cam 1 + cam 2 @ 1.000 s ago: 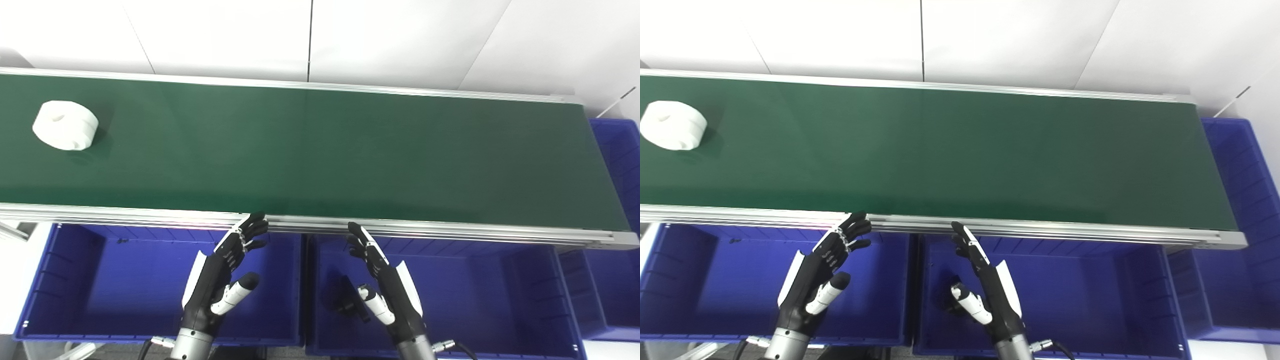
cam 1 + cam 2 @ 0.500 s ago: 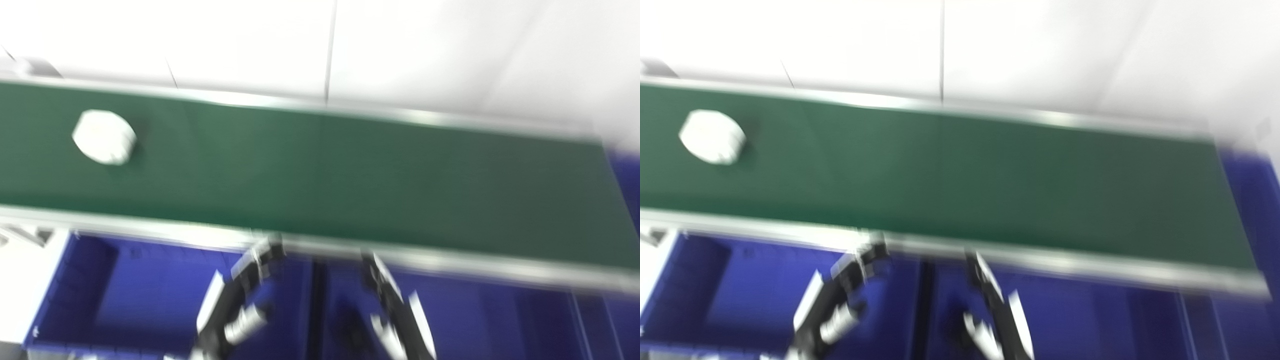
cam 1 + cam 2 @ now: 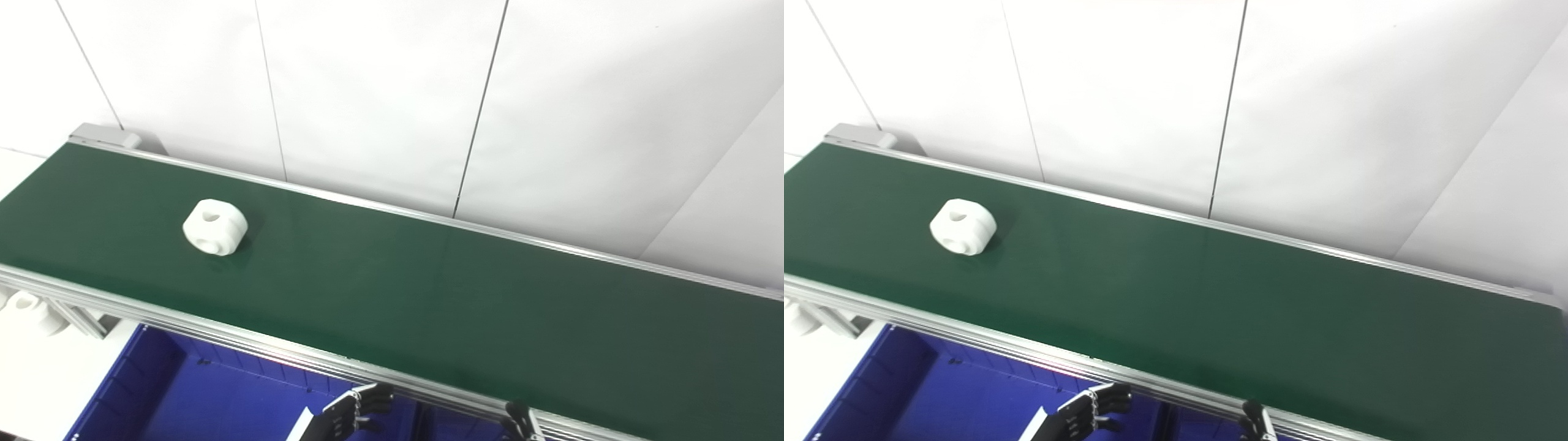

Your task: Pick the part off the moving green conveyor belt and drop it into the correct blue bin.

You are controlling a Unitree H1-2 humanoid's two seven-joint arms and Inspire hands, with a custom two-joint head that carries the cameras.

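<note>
A white round part (image 3: 215, 226) with a hole in its top and side lies on the green conveyor belt (image 3: 429, 306), towards its left end. It also shows in the right eye view (image 3: 963, 226). My left hand (image 3: 346, 414) is at the bottom edge, below the belt's near rail and over a blue bin (image 3: 184, 404). Its fingers are apart and it holds nothing. Only the fingertips of my right hand (image 3: 520, 425) show at the bottom edge, right of the left hand. Both hands are far from the part.
The belt's near aluminium rail (image 3: 245, 343) runs between the hands and the belt. A white panelled wall (image 3: 392, 92) stands behind the belt. White parts (image 3: 24, 306) lie below the belt's left end. The belt's left end has a grey housing (image 3: 104, 135).
The camera has tilted up and turned left, so the hands and bins have slid to the bottom edge. The white part has travelled to the right along the belt.
</note>
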